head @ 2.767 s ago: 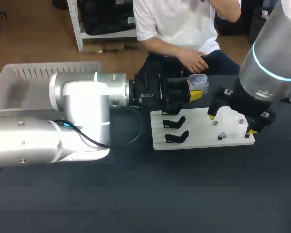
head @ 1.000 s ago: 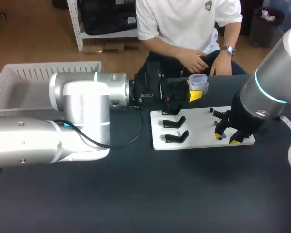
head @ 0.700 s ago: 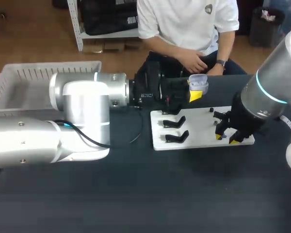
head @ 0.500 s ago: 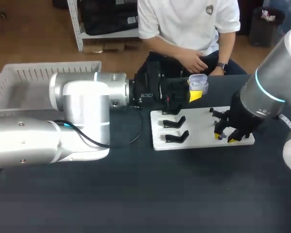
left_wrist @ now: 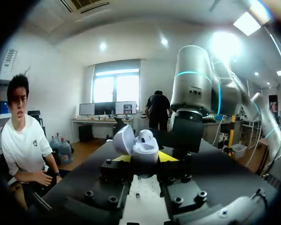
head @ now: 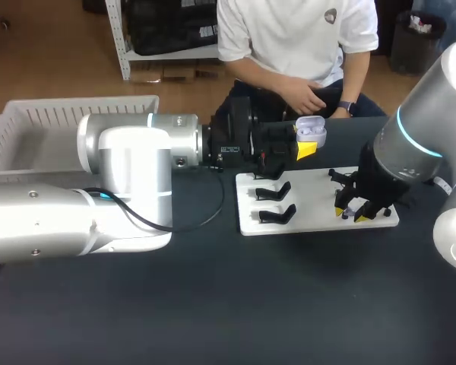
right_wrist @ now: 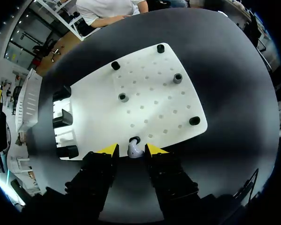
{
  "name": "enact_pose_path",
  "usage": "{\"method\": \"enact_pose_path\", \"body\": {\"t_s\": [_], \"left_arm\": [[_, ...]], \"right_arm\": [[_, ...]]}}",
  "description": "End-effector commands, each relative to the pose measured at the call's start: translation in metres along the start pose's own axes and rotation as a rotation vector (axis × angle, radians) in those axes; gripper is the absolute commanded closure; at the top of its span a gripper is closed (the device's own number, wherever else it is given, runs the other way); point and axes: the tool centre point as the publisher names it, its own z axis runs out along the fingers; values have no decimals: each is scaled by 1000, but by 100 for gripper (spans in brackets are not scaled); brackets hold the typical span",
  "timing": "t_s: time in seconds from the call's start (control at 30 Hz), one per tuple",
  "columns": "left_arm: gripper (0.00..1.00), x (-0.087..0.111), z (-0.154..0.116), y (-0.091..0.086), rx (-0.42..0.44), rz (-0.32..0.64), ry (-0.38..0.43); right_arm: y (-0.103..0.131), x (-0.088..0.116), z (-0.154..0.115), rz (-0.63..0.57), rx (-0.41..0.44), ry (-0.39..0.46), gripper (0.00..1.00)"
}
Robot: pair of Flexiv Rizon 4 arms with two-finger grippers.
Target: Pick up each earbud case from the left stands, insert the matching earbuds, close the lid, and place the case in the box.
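The right pincer (right_wrist: 132,151) has dropped to the near corner of the white perforated board (right_wrist: 150,89). Its fingers are narrowly parted astride a pale lilac earbud (right_wrist: 134,148) on its peg, apparently not yet pinching. The left pincer (left_wrist: 143,158) clamps the open lilac earbud case (left_wrist: 139,146) above the dark desk (head: 213,304). Likely next: squeeze, lift straight, carry to the case. No label is legible.

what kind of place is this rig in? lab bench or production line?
Probably a robotics lab test bench, not a line: left arm and right arm share one dark table, with a white peg board, black stands and a white box.
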Motion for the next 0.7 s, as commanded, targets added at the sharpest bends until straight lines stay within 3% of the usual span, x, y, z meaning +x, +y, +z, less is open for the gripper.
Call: {"method": "enact_pose_path", "body": {"t_s": [0.03, 0.43, 0.7], "left_arm": [[100, 1, 1, -2, -8, 4, -6], [100, 1, 1, -2, -8, 4, -6], [100, 1, 1, -2, -8, 4, -6]], "right_arm": [[0, -1, 2, 1, 3, 3, 67], [-1, 0, 1, -1, 9, 7, 67], [-1, 1, 2, 5, 12, 10, 80]]}}
